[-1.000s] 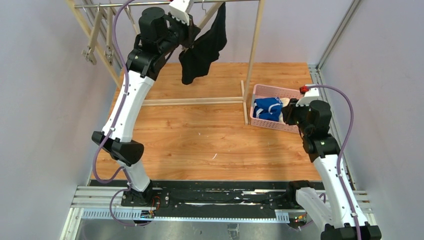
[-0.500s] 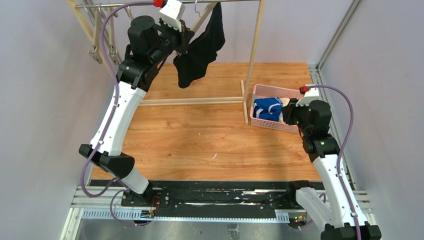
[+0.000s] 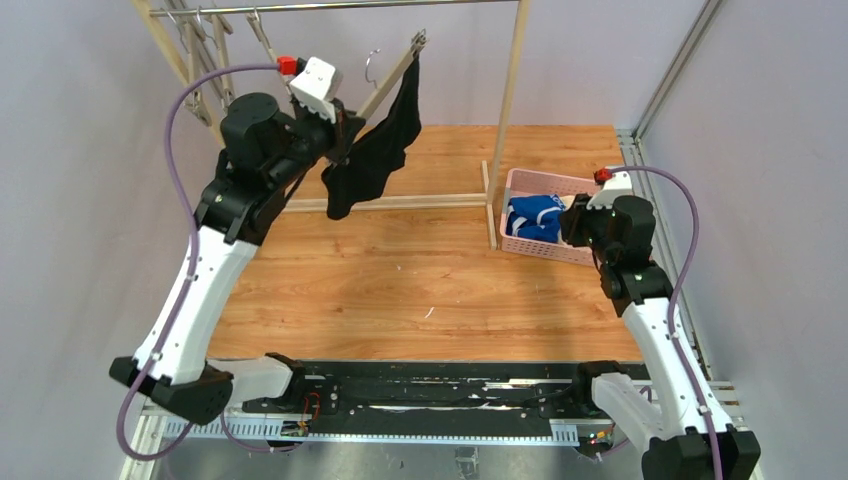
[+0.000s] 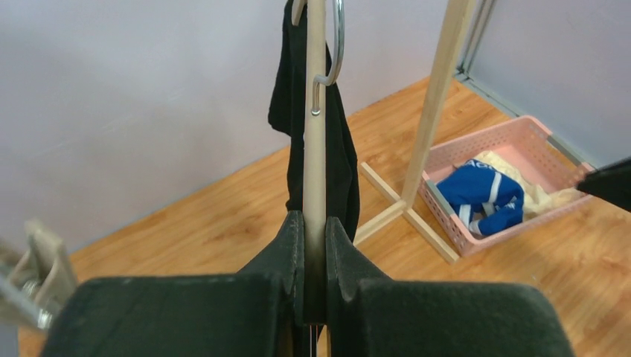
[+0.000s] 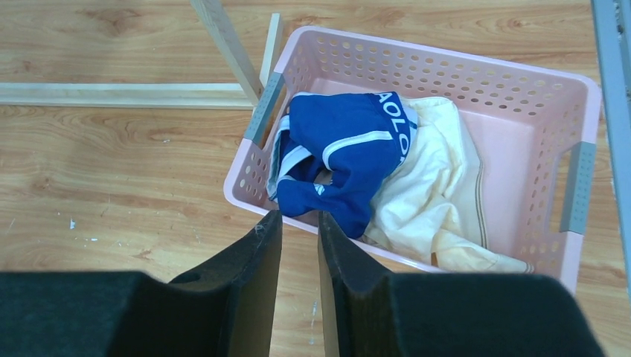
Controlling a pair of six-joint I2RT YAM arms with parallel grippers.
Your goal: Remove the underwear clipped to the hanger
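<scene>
My left gripper (image 3: 343, 133) (image 4: 315, 223) is shut on the wooden hanger (image 3: 392, 72) (image 4: 315, 141) and holds it tilted in the air below the rail. Its metal hook (image 3: 372, 66) (image 4: 335, 44) hangs free. The black underwear (image 3: 372, 158) (image 4: 344, 160) hangs from the hanger's far clip. The blue underwear with white trim (image 3: 533, 215) (image 5: 342, 145) and the cream underwear (image 5: 440, 186) lie in the pink basket (image 3: 590, 185) (image 5: 454, 58). My right gripper (image 3: 570, 225) (image 5: 298, 219) hovers at the basket's near rim, open by a narrow gap and empty.
The wooden drying rack has a metal rail (image 3: 330, 6), an upright post (image 3: 511, 100) next to the basket and a floor bar (image 3: 400, 203). Empty clip hangers (image 3: 205, 55) hang at the back left. Aluminium rails (image 3: 640, 160) edge the right side.
My left arm has drawn the hanger with the black underwear down, left and nearer, so its hook is off the rail. The right arm has hardly moved.
</scene>
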